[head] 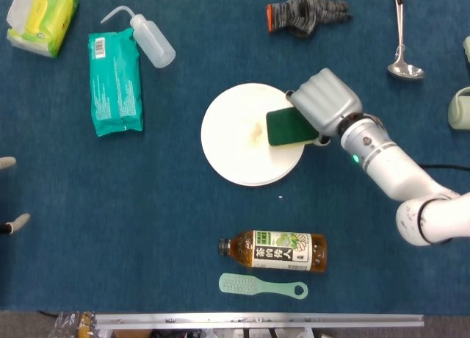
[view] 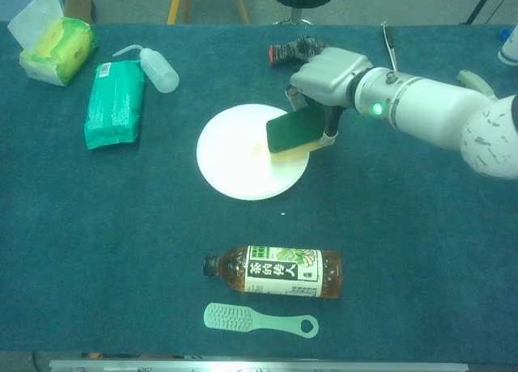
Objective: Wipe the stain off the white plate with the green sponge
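Note:
The white plate (head: 235, 143) (view: 235, 158) lies mid-table, with a faint yellowish stain (head: 255, 133) (view: 261, 148) near its centre. My right hand (head: 327, 103) (view: 328, 77) holds the green sponge (head: 288, 126) (view: 295, 130), green face up and yellow underside, over the plate's right rim. The sponge sits just right of the stain. In the head view, my left hand (head: 9, 192) shows only as fingertips at the far left edge, away from the plate; whether it is open or shut does not show.
A tea bottle (head: 273, 250) and a mint brush (head: 261, 286) lie near the front edge. A green wipes pack (head: 114, 82), squeeze bottle (head: 147, 38) and tissue pack (head: 42, 16) sit back left. A glove (head: 305, 15) and ladle (head: 402, 37) lie at the back.

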